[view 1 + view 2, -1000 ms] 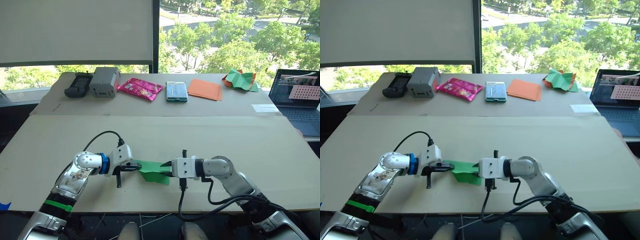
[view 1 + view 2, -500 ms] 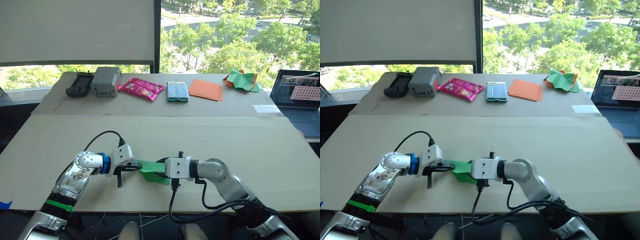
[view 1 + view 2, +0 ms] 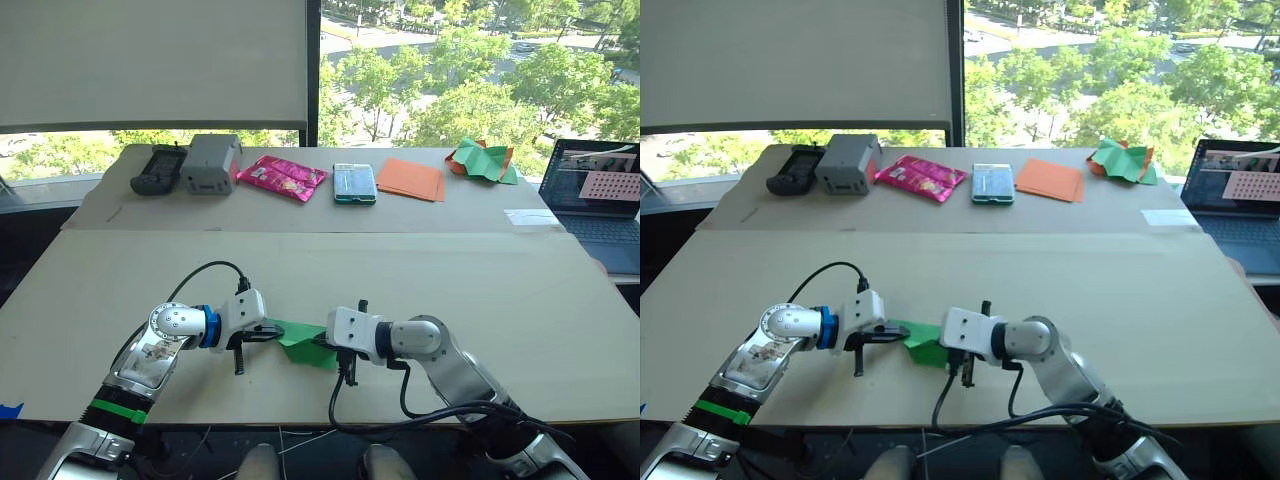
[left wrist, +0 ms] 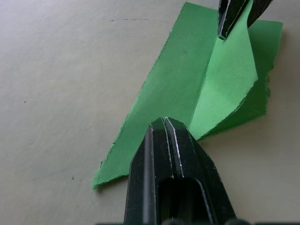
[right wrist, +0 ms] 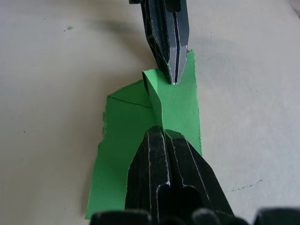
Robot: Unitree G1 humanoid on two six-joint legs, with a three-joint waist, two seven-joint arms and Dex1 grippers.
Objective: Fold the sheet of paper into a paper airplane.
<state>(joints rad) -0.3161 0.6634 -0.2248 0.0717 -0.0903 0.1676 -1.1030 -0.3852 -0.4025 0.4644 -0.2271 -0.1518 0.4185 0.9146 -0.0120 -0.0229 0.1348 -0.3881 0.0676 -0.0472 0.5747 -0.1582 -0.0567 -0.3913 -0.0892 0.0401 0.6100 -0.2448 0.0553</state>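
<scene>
Left gripper (image 3: 272, 331) pinched tight on one end of the sheet of paper (image 3: 303, 341), fingers together on the green edge. Right gripper (image 3: 322, 343) faces it from the other end, its fingers likewise closed on a raised fold of the same sheet. Between the two, the paper sits low over the near part of the table (image 3: 480, 290), partly folded, one flap standing up along a crease while the rest lies flat against the tabletop.

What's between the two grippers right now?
Just the sheet of paper, spanning from left gripper to right gripper; both are shut on it, per the wrist views.
</scene>
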